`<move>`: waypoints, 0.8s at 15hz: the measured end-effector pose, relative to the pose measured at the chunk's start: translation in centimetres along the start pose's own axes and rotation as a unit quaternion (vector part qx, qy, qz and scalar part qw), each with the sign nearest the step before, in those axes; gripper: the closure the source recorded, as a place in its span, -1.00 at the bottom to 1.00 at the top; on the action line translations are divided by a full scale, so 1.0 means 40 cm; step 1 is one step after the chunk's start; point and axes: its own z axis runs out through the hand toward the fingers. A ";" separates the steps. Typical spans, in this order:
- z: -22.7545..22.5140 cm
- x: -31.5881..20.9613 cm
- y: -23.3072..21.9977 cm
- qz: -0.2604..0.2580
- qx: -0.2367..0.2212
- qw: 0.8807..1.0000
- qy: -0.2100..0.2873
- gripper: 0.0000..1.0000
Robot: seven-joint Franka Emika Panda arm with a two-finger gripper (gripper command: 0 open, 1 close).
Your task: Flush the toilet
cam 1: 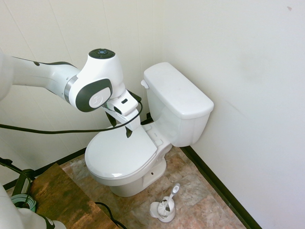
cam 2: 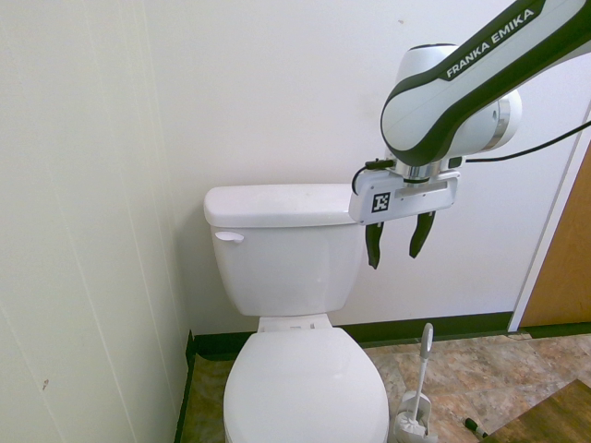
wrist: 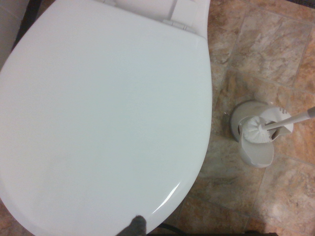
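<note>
The white toilet stands in the room's corner with its seat lid down. Its small white flush lever sticks out of the tank's front near one upper corner. In the second exterior view the lever is at the tank's left end. My gripper hangs open in the air at the tank's right end, fingers pointing down and holding nothing. In the first exterior view the gripper hovers above the rear of the seat lid, apart from the lever. The wrist view looks straight down on the seat lid.
A white toilet brush stands in its holder on the tiled floor beside the bowl, also seen as the brush in the wrist view. Walls close in behind and beside the tank. A brown wooden door is off to one side.
</note>
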 end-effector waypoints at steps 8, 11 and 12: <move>0.040 0.095 -0.144 -0.004 0.016 1.000 -0.024 -1.00; 0.025 0.124 -0.290 -0.030 0.032 0.999 -0.022 -1.00; 0.016 0.126 -0.343 -0.041 0.037 0.998 -0.022 -1.00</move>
